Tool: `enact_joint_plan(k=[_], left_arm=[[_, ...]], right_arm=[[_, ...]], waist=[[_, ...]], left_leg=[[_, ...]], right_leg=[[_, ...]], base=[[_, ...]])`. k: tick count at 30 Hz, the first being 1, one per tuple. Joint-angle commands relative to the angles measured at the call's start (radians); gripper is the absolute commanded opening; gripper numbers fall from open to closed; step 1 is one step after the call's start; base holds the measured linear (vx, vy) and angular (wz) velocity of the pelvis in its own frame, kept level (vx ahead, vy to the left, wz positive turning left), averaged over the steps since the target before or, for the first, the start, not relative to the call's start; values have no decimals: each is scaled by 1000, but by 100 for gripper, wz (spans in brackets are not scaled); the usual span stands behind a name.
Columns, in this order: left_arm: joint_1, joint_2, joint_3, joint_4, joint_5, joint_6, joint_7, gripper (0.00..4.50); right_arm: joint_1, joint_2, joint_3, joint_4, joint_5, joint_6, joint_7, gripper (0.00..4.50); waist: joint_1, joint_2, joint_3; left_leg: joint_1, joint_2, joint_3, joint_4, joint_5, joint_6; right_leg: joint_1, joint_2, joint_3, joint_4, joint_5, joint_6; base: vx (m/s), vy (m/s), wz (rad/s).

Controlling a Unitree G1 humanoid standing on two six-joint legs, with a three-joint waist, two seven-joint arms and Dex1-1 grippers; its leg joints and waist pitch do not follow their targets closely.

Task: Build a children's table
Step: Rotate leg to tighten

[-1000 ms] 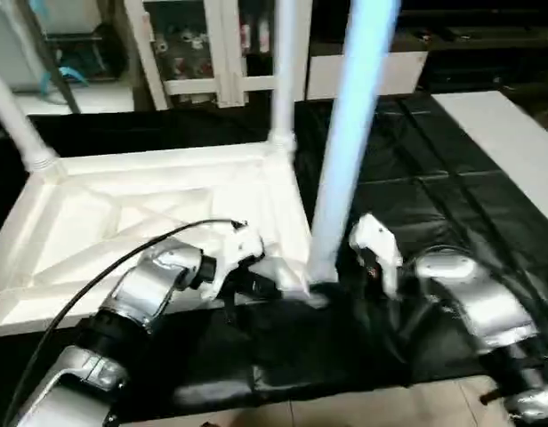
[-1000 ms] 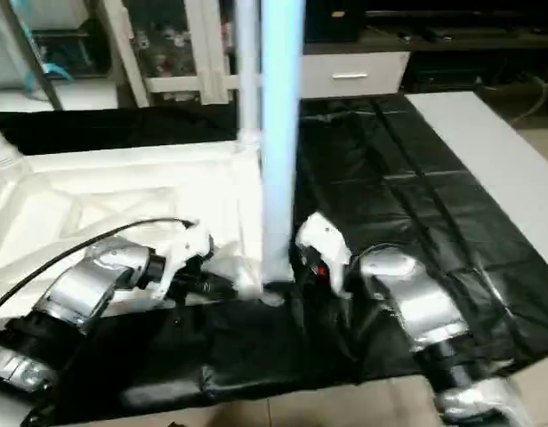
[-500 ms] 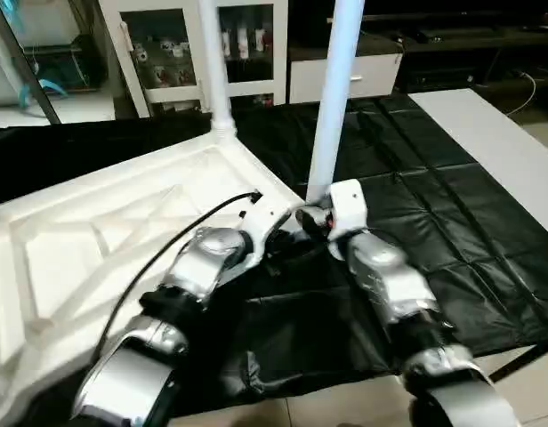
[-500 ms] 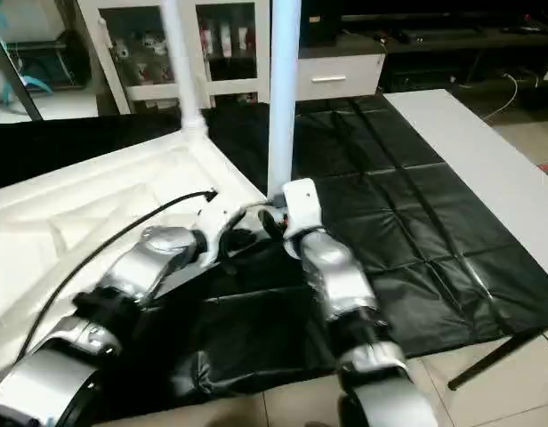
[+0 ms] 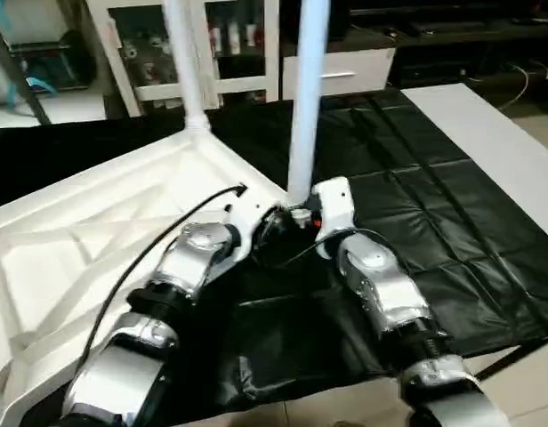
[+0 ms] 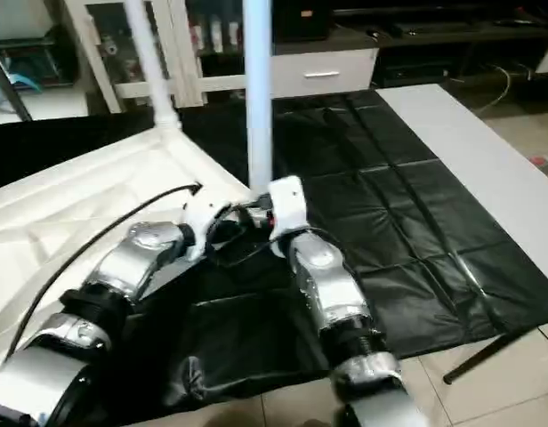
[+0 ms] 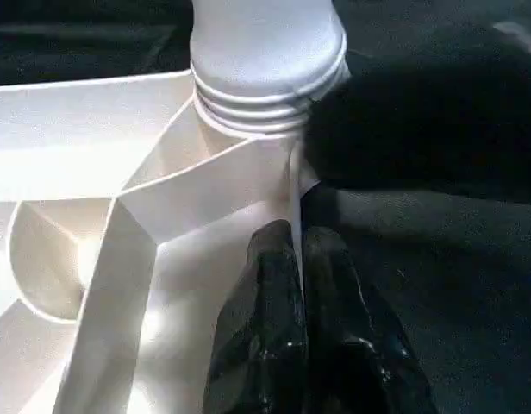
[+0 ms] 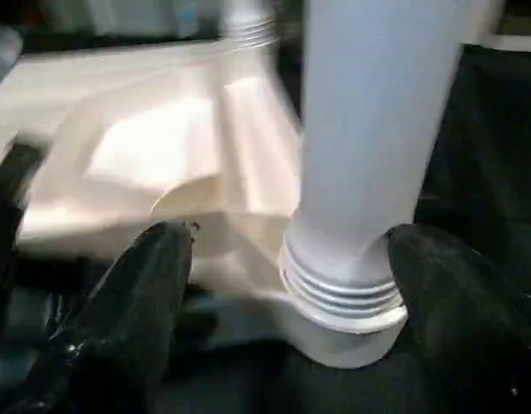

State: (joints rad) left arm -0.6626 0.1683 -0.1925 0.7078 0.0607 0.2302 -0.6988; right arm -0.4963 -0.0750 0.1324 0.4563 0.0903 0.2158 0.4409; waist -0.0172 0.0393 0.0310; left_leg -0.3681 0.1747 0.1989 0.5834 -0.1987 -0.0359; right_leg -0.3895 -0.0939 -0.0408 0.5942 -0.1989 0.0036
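Because the leg [image 8: 377,155] looks smooth and light, keep your spread right gripper [image 8: 287,297] low at its ribbed base; left gripper [image 7: 300,285] is pinched together.

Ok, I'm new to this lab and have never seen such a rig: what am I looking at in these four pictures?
It is a humanoid robot with two silver arms, each ending in two black jaws. The two wide pictures come from its head, looking down. The two close ones come from cameras on its wrists. On the black-covered work table lies a white tabletop, ribbed underside up. A near leg stands in one corner socket and a far leg in another. The left gripper, jaws closed together, sits at the tabletop's rim beside the near leg. The right gripper has its jaws open on either side of that leg's base, not clamping it.
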Motion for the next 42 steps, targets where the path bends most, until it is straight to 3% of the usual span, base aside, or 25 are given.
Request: enact_joint_plan(k=[1, 2, 3, 4, 6, 7, 9, 10, 14, 19, 25, 28, 29, 34, 35, 38, 42], left_arm=[[50, 9, -39, -6, -31, 3, -113, 0], [56, 22, -50, -18, -33, 8, -145, 0], [67, 45, -70, -39, -33, 11, -200, 0], [71, 54, -77, -49, -35, 13, -222, 0], [96, 99, -117, -102, -46, 23, -341, 0], [98, 102, -119, -106, -47, 23, -348, 0], [118, 139, -151, -158, -63, 42, -444, 0], [127, 157, -167, -182, -69, 46, -487, 0], [154, 205, -213, -271, -95, 90, -610, 0], [155, 204, -225, -289, -96, 98, -620, 0], [157, 212, -231, -318, -95, 117, -631, 0], [158, 217, -233, -322, -96, 122, -630, 0], [159, 218, -233, -322, -96, 121, -630, 0], [165, 223, -233, -331, -97, 128, -624, 0], [166, 223, -233, -333, -98, 129, -623, 0], [168, 224, -233, -335, -98, 132, -621, 0], [170, 225, -235, -338, -99, 135, -622, 0]], right_arm=[[11, -31, 31, -77, 33, 57, 100, 414], [22, -58, 31, -102, 44, 77, 137, 430], [39, -106, 35, -140, 55, 99, 194, 440], [46, -125, 40, -156, 58, 107, 219, 440], [87, -243, 75, -243, 63, 135, 358, 447], [90, -251, 78, -249, 62, 135, 367, 447], [124, -356, 111, -314, 57, 140, 468, 447], [138, -401, 123, -341, 58, 146, 510, 447], [171, -501, 132, -405, 74, 185, 607, 447], [176, -497, 150, -416, 72, 200, 616, 447], [146, -461, 171, -387, 67, 213, 598, 447], [121, -429, 172, -355, 69, 210, 596, 447], [116, -424, 172, -350, 72, 210, 597, 419], [106, -417, 174, -336, 75, 207, 607, 392], [105, -417, 174, -334, 75, 207, 609, 368], [101, -416, 175, -326, 76, 205, 617, 362], [99, -414, 174, -317, 76, 201, 626, 319]], waist=[[11, -14, -53], [15, -15, -56], [20, -9, -55], [22, -12, -53], [33, -11, -48], [37, -3, -46], [50, -4, -43], [53, -2, -41], [57, -3, -41], [56, -4, -41], [55, -1, -45], [56, -2, -45], [57, -2, -45], [52, -7, -45], [53, -5, -45], [52, -7, -46], [53, -5, -47]], left_leg=[[5, 50, -24, -63, -127, 91], [5, 50, -22, -58, -98, 111], [5, 49, -22, -58, -94, 123], [5, 51, -20, -58, -102, 126], [11, 55, -19, -62, -146, 109], [13, 57, -21, -65, -168, 98], [18, 61, -21, -71, -215, 61], [22, 62, -19, -73, -226, 48], [19, 61, -20, -76, -231, 38], [20, 59, -21, -75, -247, 26], [17, 56, -22, -72, -206, 30], [16, 56, -21, -71, -205, 32], [17, 57, -22, -71, -204, 31], [16, 56, -21, -71, -204, 30], [16, 56, -22, -71, -204, 29], [16, 56, -21, -69, -188, 36], [15, 55, -21, -67, -177, 45]], right_leg=[[42, -48, 34, -59, -43, -250], [44, -49, 33, -52, 13, -267], [45, -47, 31, -53, 31, -272], [42, -50, 32, -53, 20, -281], [40, -50, 33, -60, -50, -275], [39, -51, 33, -62, -79, -273], [37, -48, 35, -66, -141, -252], [31, -48, 37, -68, -149, -251], [36, -48, 38, -65, -132, -250], [32, -51, 39, -70, -173, -253], [36, -47, 36, -61, -98, -263], [37, -49, 36, -62, -106, -266], [37, -49, 36, -61, -108, -265], [38, -49, 36, -62, -120, -261], [38, -50, 36, -61, -121, -262], [38, -48, 35, -59, -100, -263], [39, -49, 35, -58, -90, -269]], base=[[0, 0, 0], [0, 0, 0], [0, 0, 0], [0, 0, 0], [0, 0, 0], [0, 0, 0], [0, 0, 0], [0, 0, 0], [0, 0, 0], [0, 0, 0], [0, 0, 0], [0, 0, 0], [0, 0, 0], [0, 0, 0], [0, 0, 0], [0, 0, 0], [0, 0, 0]])
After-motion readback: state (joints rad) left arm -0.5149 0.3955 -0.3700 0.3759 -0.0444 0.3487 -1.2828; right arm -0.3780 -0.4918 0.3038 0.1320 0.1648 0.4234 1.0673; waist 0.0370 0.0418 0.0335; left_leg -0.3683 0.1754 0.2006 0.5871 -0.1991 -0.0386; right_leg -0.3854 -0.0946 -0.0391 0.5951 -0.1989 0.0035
